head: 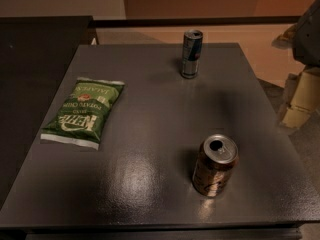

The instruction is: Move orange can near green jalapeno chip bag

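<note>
The orange can (215, 165) stands upright on the dark grey table (150, 109), near the front right, with its silver top and tab hole showing. The green jalapeno chip bag (84, 113) lies flat at the table's left side, its white lettering upside down to me. The can and the bag are far apart, with bare tabletop between them. My gripper (301, 98) is at the right edge of the view, beyond the table's right side, above and to the right of the orange can and touching nothing.
A taller, slim silver-and-blue can (191, 53) stands upright near the table's back edge, right of centre. A dark surface (35, 59) adjoins the table on the left. Tan floor lies behind and to the right.
</note>
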Controlling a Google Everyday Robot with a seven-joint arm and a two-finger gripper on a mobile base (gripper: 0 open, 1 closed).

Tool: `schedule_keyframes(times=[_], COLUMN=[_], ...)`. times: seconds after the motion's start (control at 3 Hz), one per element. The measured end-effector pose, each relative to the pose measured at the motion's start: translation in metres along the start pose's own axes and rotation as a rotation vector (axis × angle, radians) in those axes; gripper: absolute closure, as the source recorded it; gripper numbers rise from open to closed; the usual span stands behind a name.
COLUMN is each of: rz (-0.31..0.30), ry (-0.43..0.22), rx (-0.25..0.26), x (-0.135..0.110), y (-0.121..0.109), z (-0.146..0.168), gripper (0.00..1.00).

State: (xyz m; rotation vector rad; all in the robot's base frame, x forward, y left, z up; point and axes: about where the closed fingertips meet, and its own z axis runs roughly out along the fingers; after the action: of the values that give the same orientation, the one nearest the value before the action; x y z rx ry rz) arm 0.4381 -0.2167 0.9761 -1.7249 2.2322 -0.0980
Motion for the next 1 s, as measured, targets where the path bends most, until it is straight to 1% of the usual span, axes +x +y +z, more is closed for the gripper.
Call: schedule_keyframes(times=[0.33, 0.67, 1.0], rz=[0.005, -0.002, -0.034], ry=[-0.005, -0.053, -0.133], rx=[-0.002, -0.037, -0.086], x=[-0.001, 0.000, -0.006], y=[-0.001, 0.017, 0.051], z=[-0.001, 0.000, 0.007], gripper=[0.00, 0.00, 0.00])
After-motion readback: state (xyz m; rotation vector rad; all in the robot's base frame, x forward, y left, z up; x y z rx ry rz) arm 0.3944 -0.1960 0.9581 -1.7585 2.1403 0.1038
